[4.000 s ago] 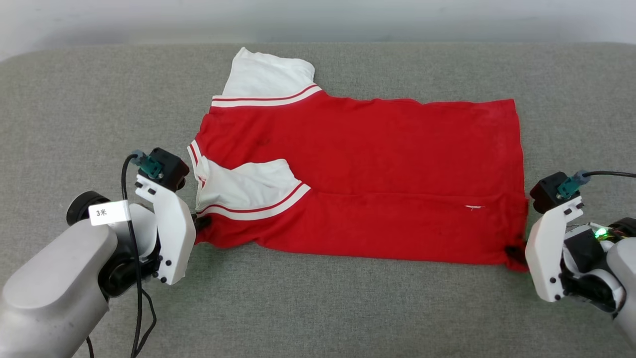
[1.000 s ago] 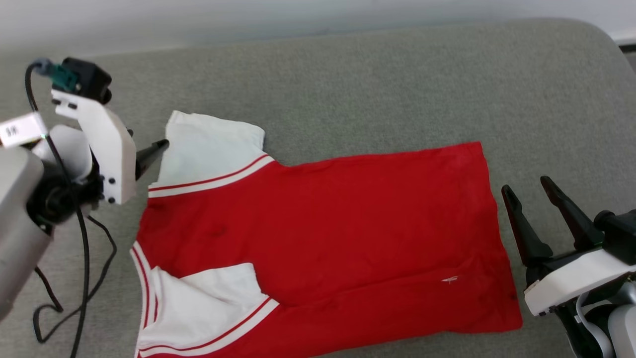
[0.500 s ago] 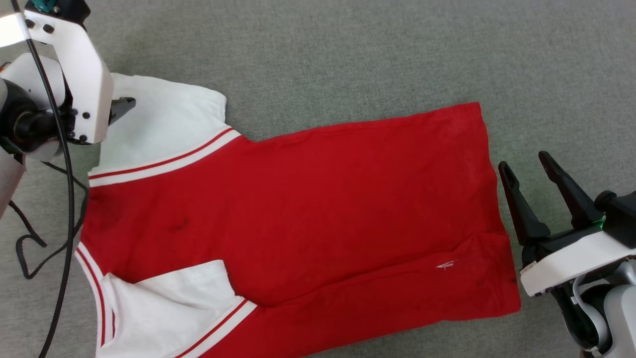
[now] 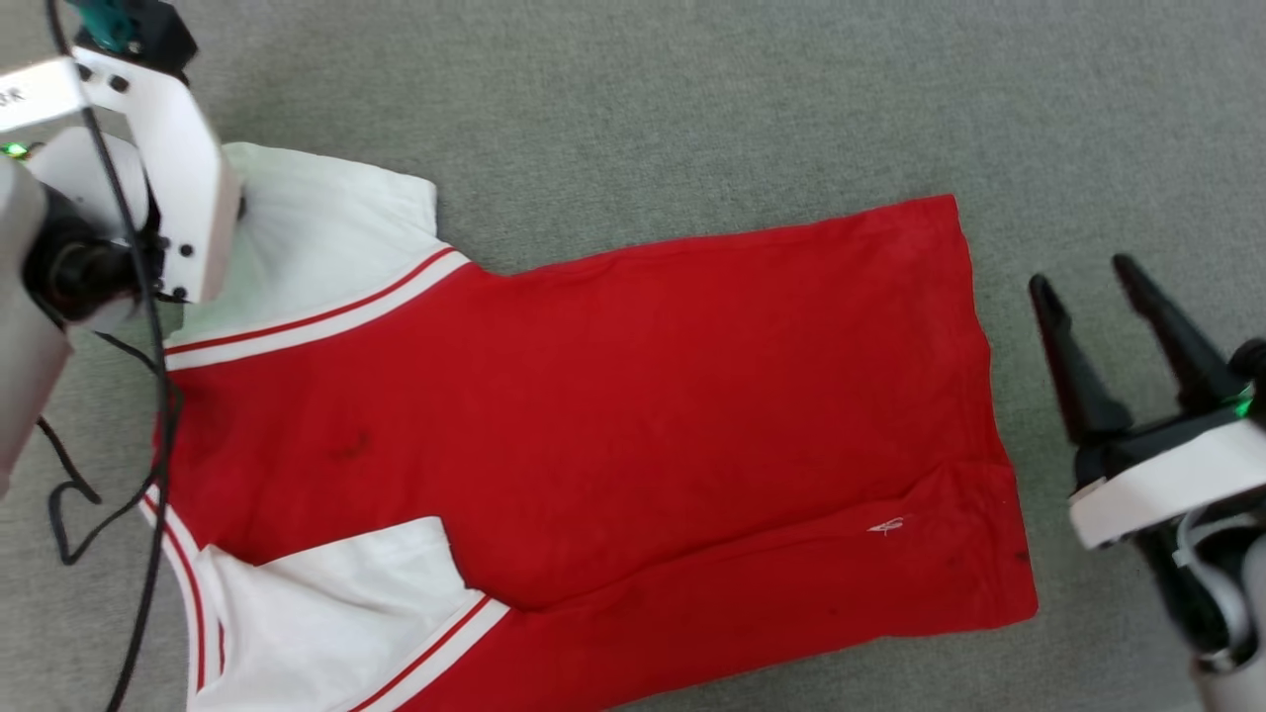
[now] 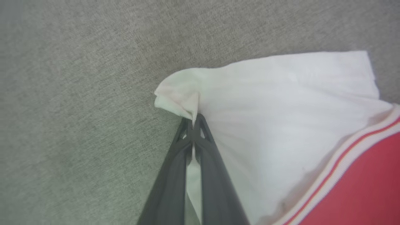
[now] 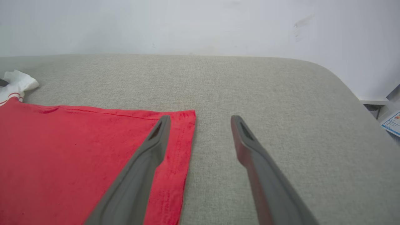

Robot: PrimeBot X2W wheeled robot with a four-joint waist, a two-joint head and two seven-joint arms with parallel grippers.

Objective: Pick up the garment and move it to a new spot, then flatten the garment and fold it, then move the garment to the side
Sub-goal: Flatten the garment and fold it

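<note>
My left gripper (image 5: 194, 121) is pinched together on the outer corner of the upper white short sleeve (image 5: 281, 100) of the red jersey T-shirt with red-white striped trim (image 4: 613, 396); in the left wrist view a small fold of white cloth bunches just past my dark fingers (image 5: 212, 175), near the middle of the frame. In the head view that arm's white housing sits at the upper left over the sleeve's edge, with a black cable (image 4: 148, 435) looping down the left side. The shirt lies spread flat on the grey woven surface (image 4: 692, 89), filling the centre of the head view, hem at the right, its second white sleeve folded in over the red body at the lower left (a small white mark shows near the hem). My right gripper (image 4: 1086, 279) stands at the right edge with its fingers spread apart, holding nothing, just beside the hem; in the right wrist view one finger crosses the hem's far corner
</note>
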